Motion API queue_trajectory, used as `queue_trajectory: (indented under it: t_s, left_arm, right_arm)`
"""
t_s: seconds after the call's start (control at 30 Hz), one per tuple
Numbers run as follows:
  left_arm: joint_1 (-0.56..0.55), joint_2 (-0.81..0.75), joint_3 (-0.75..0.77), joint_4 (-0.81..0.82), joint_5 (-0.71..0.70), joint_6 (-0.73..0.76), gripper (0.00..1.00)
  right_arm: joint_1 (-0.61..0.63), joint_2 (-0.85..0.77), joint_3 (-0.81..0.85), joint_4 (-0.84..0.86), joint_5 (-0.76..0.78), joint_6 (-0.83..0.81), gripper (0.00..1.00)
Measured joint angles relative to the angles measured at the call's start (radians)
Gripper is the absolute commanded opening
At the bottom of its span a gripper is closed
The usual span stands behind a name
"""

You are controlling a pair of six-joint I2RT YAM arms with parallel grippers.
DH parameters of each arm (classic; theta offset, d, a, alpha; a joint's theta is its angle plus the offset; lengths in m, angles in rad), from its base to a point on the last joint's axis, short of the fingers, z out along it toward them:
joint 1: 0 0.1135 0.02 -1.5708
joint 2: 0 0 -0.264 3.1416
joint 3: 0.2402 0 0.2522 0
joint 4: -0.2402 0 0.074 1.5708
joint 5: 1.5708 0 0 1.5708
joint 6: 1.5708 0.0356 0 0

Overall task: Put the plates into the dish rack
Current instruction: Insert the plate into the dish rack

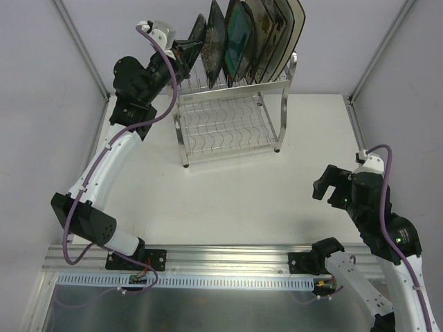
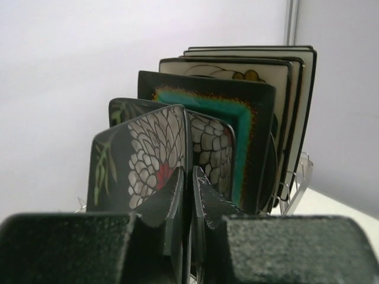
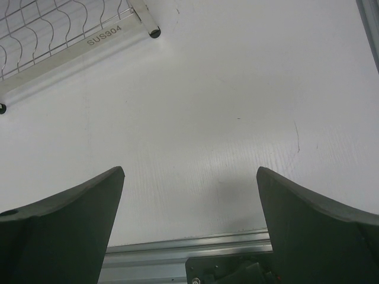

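The chrome dish rack [image 1: 228, 124] stands at the back of the table. Several plates stand on edge in its top tier [image 1: 252, 38]. In the left wrist view they line up: two dark plates with white flowers, the nearer one [image 2: 142, 157] in front, then a black and teal plate [image 2: 240, 112] and cream plates [image 2: 290, 77]. My left gripper [image 1: 185, 50] is at the rack's left end, shut [image 2: 189, 177] on the rim of the nearest dark flowered plate [image 1: 196, 36]. My right gripper [image 1: 329, 185] is open and empty [image 3: 189, 177] above the bare table at the right.
The rack's lower shelf [image 1: 221, 128] holds nothing; its near corner shows in the right wrist view [image 3: 77, 44]. An aluminium rail [image 1: 228, 256] runs along the table's near edge. Frame posts stand at the back corners.
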Motion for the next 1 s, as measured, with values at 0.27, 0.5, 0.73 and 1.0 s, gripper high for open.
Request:
queue_trajectory:
  t_s: [0.27, 0.5, 0.73, 1.0]
  left_arm:
    - [-0.005, -0.02, -0.004, -0.046, -0.01, 0.056, 0.08]
    - [-0.006, -0.003, 0.039, -0.11, -0.027, 0.097, 0.13]
    - [-0.012, 0.034, 0.051, -0.248, -0.032, 0.158, 0.08]
    - [-0.018, 0.072, 0.106, -0.298, -0.026, 0.226, 0.0]
  right_arm:
    - [0.0, 0.022, 0.0, 0.012, -0.012, -0.008, 1.0]
    - [0.0, 0.028, 0.0, 0.016, -0.017, -0.015, 1.0]
    - [0.0, 0.028, -0.002, 0.016, -0.017, -0.016, 1.0]
    - [0.0, 0.028, -0.002, 0.016, -0.017, -0.016, 1.0]
